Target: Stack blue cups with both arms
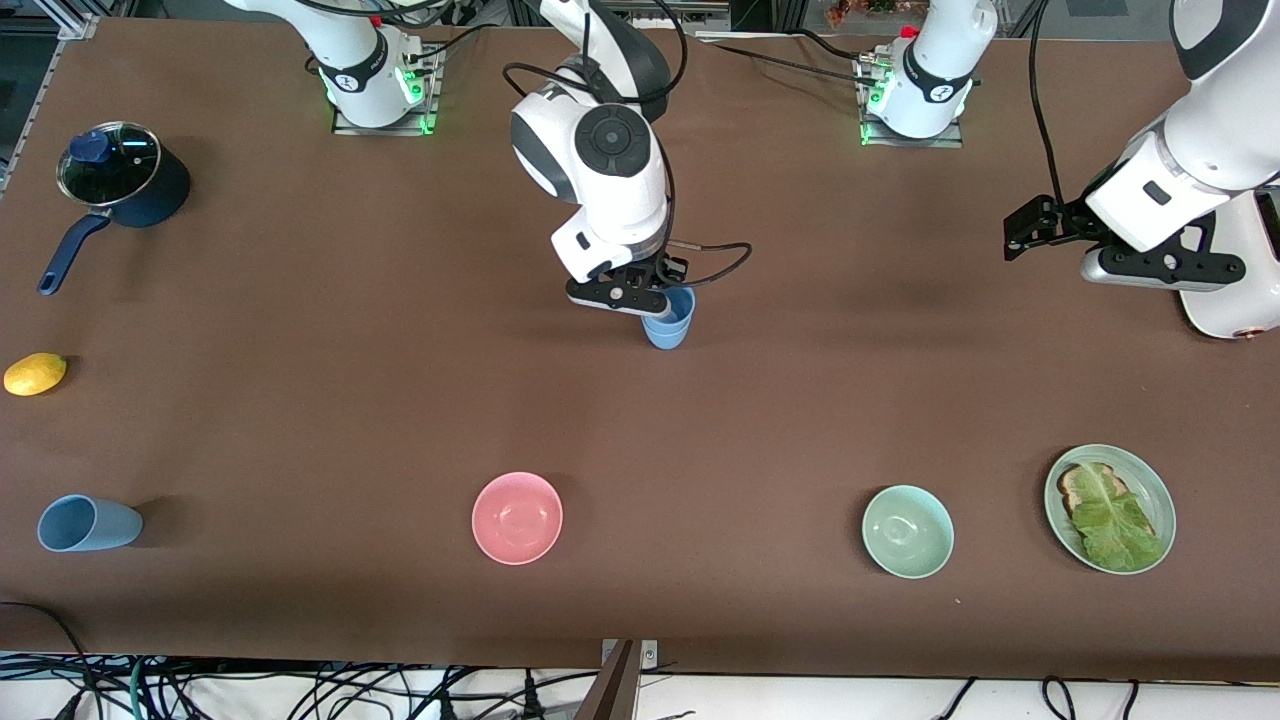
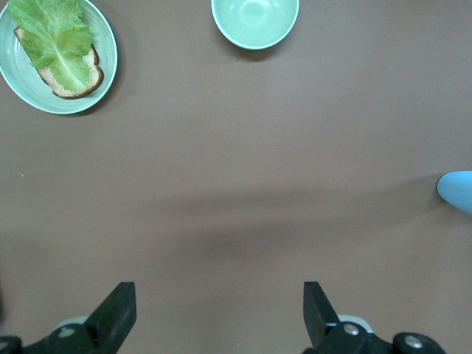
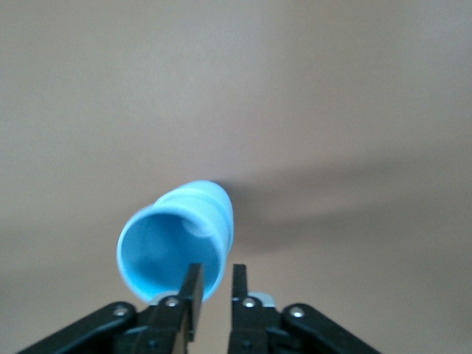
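Nearest to the front camera is the row along the table edge, and I read the table as a clock with 12 at the robots' bases. In this row, at about 8 o'clock, the slate-blue cup [image 1: 88, 523] stands upright.

Two sky-blue cups [image 1: 668, 325], one nested in the other, are near the middle of the table, a little toward 12. They stand upright and sit flat. The right gripper [image 1: 652, 296] is above them, with the fingers [image 3: 193, 291] opening and holding nothing. The slate-blue cup and this stack are well apart.

The left gripper [image 1: 1030, 232] waits over bare table toward 3 o'clock, its fingers [image 2: 118, 306] spread wide and holding nothing.

Going outward, the pink bowl [image 1: 517, 517] is at 6 to 7 o'clock, the mint bowl [image 1: 907, 531] at 5, and the plate [image 1: 1160, 500] with bread and lettuce at 4. The lemon [image 1: 35, 374] is at 9 and the lidded pot [image 1: 125, 178] at 10.

I see one risk. The lying cup is round and may turn or slip when fingers close on it, and it is at the right arm's end, so it looks hard for the left arm to reach.
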